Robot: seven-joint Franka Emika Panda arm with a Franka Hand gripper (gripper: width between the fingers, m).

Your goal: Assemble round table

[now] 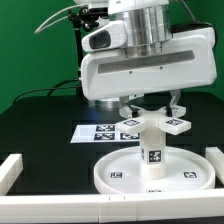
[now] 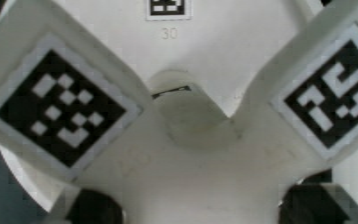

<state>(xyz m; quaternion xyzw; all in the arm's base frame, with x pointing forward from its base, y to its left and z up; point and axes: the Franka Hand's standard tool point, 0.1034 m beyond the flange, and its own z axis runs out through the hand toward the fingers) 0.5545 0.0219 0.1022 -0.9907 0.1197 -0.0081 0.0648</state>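
All smooth white plastic here, matte, w/ black-and-white square tags stuck on. One large round disc (image 1: 155, 172) w/ a raised rim lies flat at the table's (image 1: 40, 125) front edge, right of the middle in the exterior view. Inside the rim: one short thick cylinder leg (image 1: 153, 150) standing upright at the disc centre, plus 3 tags visible on the disc floor. On top of the leg sits one flat cross-shaped base (image 1: 153, 122), arms spread level, tags on the arm tops; 2 arms show in the exterior view, 2 fill the wrist view (image 2: 176, 130).

The gripper (image 1: 150, 106) hangs directly over the cross, jaws down at the base's arms and closed in around it – looks like a grip on the base, tho the fingertips are partly hidden.

Table top is black, flat. One marker board (image 1: 100, 131) lies behind the disc, thin sheet of printed squares. White border blocks: several seen, one (image 1: 8, 170) at the front corner on the exterior view's left.
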